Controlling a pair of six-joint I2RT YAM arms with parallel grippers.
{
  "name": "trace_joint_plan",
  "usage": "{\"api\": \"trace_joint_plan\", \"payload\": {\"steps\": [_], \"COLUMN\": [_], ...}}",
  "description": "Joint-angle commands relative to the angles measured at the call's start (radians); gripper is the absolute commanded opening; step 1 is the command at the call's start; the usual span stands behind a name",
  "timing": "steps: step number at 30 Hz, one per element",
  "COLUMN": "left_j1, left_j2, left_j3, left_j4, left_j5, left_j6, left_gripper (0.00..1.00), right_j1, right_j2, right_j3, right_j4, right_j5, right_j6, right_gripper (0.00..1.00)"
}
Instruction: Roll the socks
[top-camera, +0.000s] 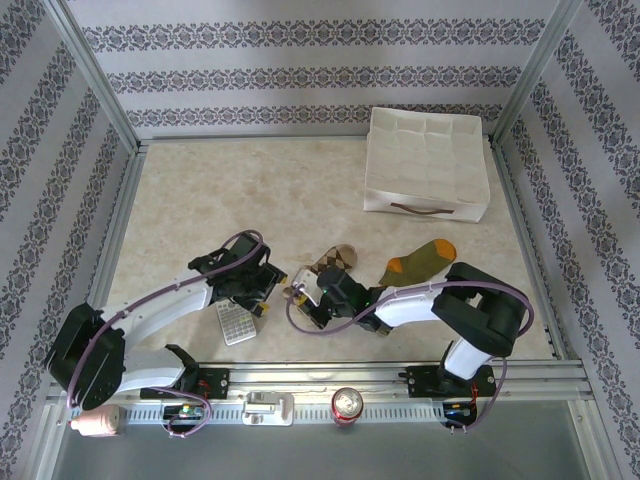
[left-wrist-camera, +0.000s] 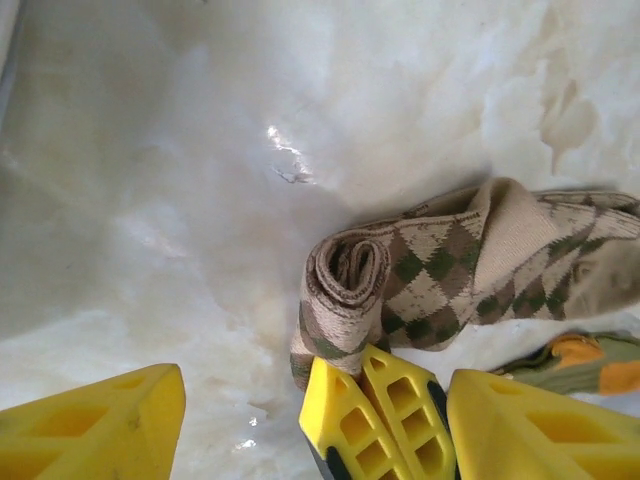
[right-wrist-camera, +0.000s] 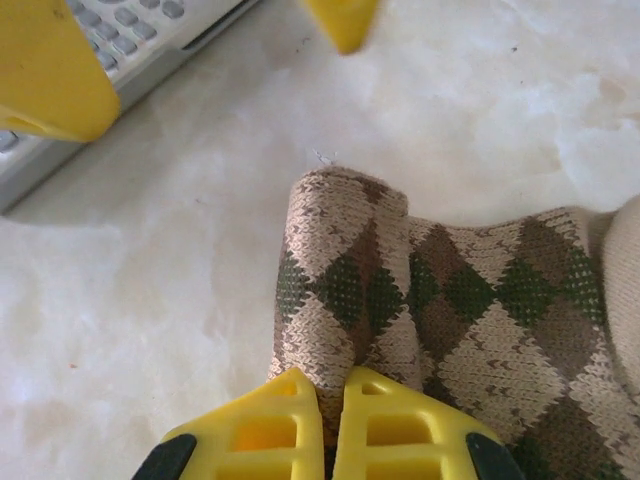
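The brown and beige argyle sock (top-camera: 337, 262) lies mid-table, its near end rolled into a small coil (left-wrist-camera: 345, 275). My right gripper (right-wrist-camera: 335, 385) is shut on that rolled end (right-wrist-camera: 345, 260), pinching the fabric between its yellow fingers (left-wrist-camera: 375, 415). My left gripper (top-camera: 272, 285) stands open just left of the roll, its fingers (left-wrist-camera: 100, 420) wide apart on either side of the right gripper and holding nothing. The olive green sock (top-camera: 420, 262) with an orange toe lies flat to the right, and its edge (left-wrist-camera: 590, 365) shows beside the left gripper's far finger.
A grey calculator (top-camera: 235, 322) lies under the left arm, close to the left gripper's fingers (right-wrist-camera: 50, 70). A white fabric box (top-camera: 425, 165) stands at the back right. A drinks can (top-camera: 348, 403) sits on the front rail. Patterned walls close in the table.
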Motion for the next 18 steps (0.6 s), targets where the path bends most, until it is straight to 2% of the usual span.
{"api": "trace_joint_plan", "payload": {"steps": [1, 9, 18], "left_j1": [0.004, -0.021, -0.029], "left_j2": [-0.01, 0.011, 0.145], "left_j3": [-0.059, -0.136, -0.138], "left_j4": [0.132, 0.343, 0.479], "left_j5": [0.005, 0.013, 0.027], "left_j6": [0.029, 0.06, 0.089], "left_gripper": [0.63, 0.55, 0.52], "right_j1": [-0.062, -0.173, -0.231], "right_j2": [0.077, 0.171, 0.199], "right_j3": [-0.066, -0.032, -0.032], "right_j4": [-0.157, -0.197, -0.206], "right_j5": [-0.143, -0.296, -0.355], "right_j6": [0.099, 0.176, 0.232], "right_gripper": [0.0, 0.0, 0.0]}}
